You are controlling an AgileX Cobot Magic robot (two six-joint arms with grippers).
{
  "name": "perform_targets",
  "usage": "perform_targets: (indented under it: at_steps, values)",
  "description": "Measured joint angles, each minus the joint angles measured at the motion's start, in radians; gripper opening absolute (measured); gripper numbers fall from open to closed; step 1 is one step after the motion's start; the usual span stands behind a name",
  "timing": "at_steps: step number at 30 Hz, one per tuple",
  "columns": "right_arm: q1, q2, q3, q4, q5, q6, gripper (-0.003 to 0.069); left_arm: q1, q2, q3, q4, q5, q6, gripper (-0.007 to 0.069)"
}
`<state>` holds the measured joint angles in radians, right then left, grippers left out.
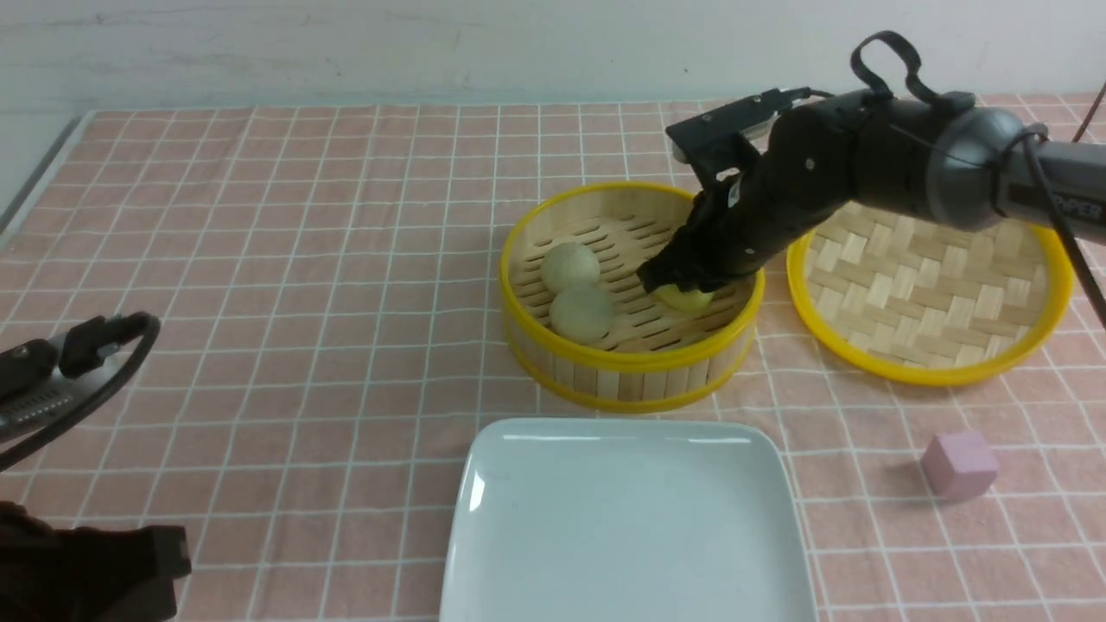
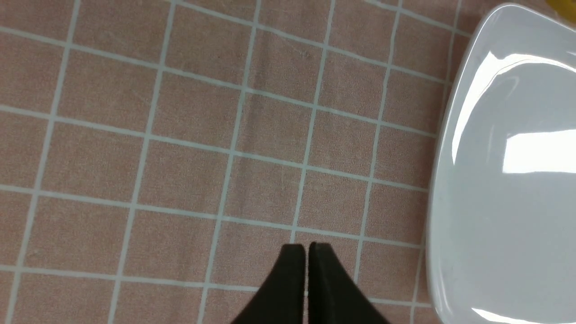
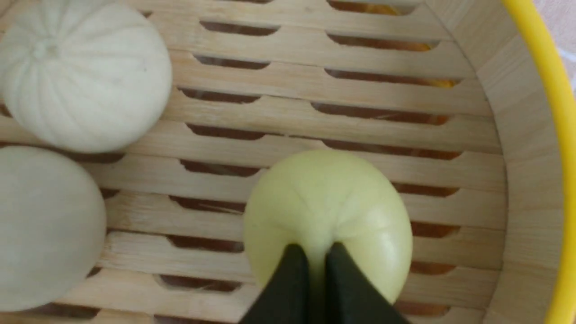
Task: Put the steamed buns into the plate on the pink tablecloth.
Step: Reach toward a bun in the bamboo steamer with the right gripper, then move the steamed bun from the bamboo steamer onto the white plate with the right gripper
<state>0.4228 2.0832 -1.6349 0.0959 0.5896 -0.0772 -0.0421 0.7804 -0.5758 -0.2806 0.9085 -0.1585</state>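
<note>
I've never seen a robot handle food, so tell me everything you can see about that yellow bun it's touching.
The yellow bun is a small, smooth, pale-yellow dome with faint creases. It sits on the slatted floor of the steamer basket, apart from the two pale buns. The right hand pinches its top with black tips, puckering the soft-looking surface.

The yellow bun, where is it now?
Front view: the yellow bun lies inside the steamer basket, right part, under the right gripper, apart from the pale buns.
</note>
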Motion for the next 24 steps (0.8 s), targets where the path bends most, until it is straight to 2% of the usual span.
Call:
perform_targets:
  at_steps: [4,9,10,13,17,20,24]
  values:
    - [0.0,-0.083,0.0,0.006,0.092,0.0,0.0008,0.0,0.0,0.0,0.0,-0.01,0.0,0.0044]
    - [0.008,-0.317,0.01,0.088,0.358,0.0,0.0008,0.0,0.0,0.0,0.0,-0.019,0.0,0.0051]
    - [0.01,-0.33,0.015,0.092,0.366,0.0,0.0008,0.0,0.0,0.0,0.0,-0.02,0.0,0.0052]
    - [0.072,-0.397,0.107,0.131,0.477,0.0,0.0008,0.0,0.0,0.0,0.0,-0.03,0.0,0.0055]
    - [0.177,-0.382,0.264,0.12,0.454,0.008,0.0008,0.0,0.0,0.0,0.0,-0.041,0.0,0.0055]
    - [0.234,-0.361,0.369,0.076,0.353,0.058,0.001,0.0,0.0,0.0,0.0,-0.049,0.0,0.0062]
    - [0.251,-0.336,0.438,0.011,0.233,0.135,0.0027,0.0,0.0,0.0,0.001,-0.06,0.0,0.0067]
